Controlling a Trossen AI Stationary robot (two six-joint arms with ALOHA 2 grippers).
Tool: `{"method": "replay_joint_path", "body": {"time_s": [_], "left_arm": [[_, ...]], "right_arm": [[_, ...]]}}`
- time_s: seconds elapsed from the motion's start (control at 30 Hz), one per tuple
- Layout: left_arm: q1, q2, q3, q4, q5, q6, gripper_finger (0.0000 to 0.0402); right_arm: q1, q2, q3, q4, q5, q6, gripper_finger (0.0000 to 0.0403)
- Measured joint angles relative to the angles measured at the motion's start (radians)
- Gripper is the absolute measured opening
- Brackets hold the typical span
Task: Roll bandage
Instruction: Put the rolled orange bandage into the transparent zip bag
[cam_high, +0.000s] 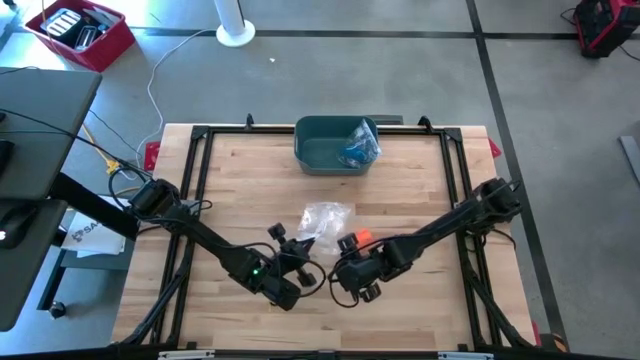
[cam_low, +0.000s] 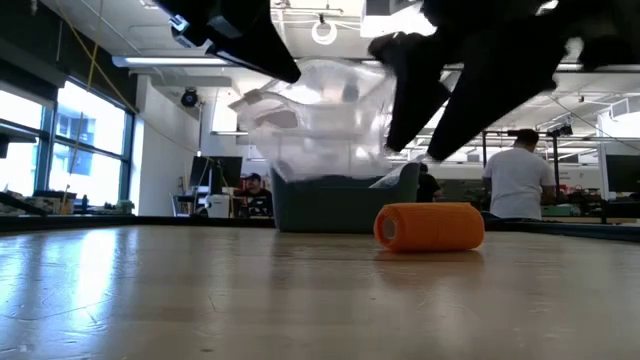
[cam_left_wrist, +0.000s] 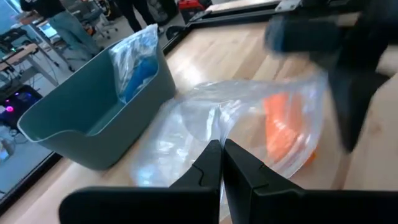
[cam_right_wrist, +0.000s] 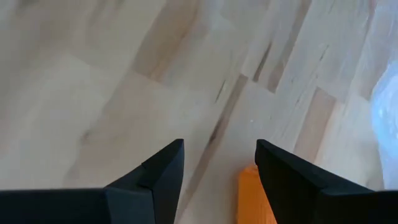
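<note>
in the high view a wooden table (cam_high: 240, 180) fills the middle of the frame, with a dark arm reaching in from each lower side. the left gripper (cam_left_wrist: 222, 163) sits just below the centre of that view, its fingers pressed together and pinching the edge of a clear plastic bag (cam_high: 325, 218). in the left wrist view the bag (cam_left_wrist: 236, 124) spreads out above the closed fingers, crumpled and see-through. in the low view it hangs in the upper middle of the frame, lifted off the table.

the orange bandage roll (cam_low: 429, 227) lies on its side on the table, right of centre in the low view, out of the bag and below it. in the high view the roll (cam_high: 362, 237) is a small orange spot just right of centre, touching the front of the right arm. the right gripper (cam_right_wrist: 219, 163) is over it with fingers spread apart, holding nothing; the roll (cam_right_wrist: 254, 198) shows at the bottom of the right wrist view between the two fingers.

a teal bin (cam_high: 330, 145) stands at the top centre of the table in the high view, with a blue-and-clear packet (cam_high: 360, 146) leaning in its right end. people stand in the room behind the table in the low view.
</note>
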Motion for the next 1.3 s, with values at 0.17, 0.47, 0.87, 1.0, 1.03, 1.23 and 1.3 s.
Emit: {"method": "replay_joint_path", "body": {"time_s": [0.17, 0.47, 0.87, 1.0, 1.03, 1.23, 1.3], "left_arm": [[0.0, 0.0, 0.0, -0.087, 0.005, -0.051, 0.0], [0.003, 0.001, 0.0, -0.275, 0.073, -0.25, 0.0], [0.041, 0.001, 0.0, -0.287, 0.189, -0.282, 0.0], [0.064, 0.002, 0.0, -0.282, 0.212, -0.292, 0.0], [0.069, 0.002, 0.0, -0.283, 0.214, -0.294, 0.0], [0.095, 0.002, 0.0, -0.284, 0.255, -0.288, 0.0001], [0.099, 0.002, 0.0, -0.28, 0.269, -0.288, 0.0001]], "right_arm": [[0.041, -0.109, -0.031, 0.015, -0.075, 0.092, 0.0192], [0.089, -0.426, -0.517, 0.336, -0.007, 0.283, 0.0192], [-0.179, -0.502, -1.056, 0.957, 0.013, 0.324, 0.0192], [-0.237, -0.417, -1.104, 1.147, -0.036, 0.325, 0.0198], [-0.248, -0.391, -1.103, 1.152, -0.046, 0.325, 0.0202], [-0.285, -0.228, -1.067, 1.242, -0.118, 0.32, 0.0245], [-0.279, -0.177, -1.06, 1.308, -0.116, 0.32, 0.026]]}}
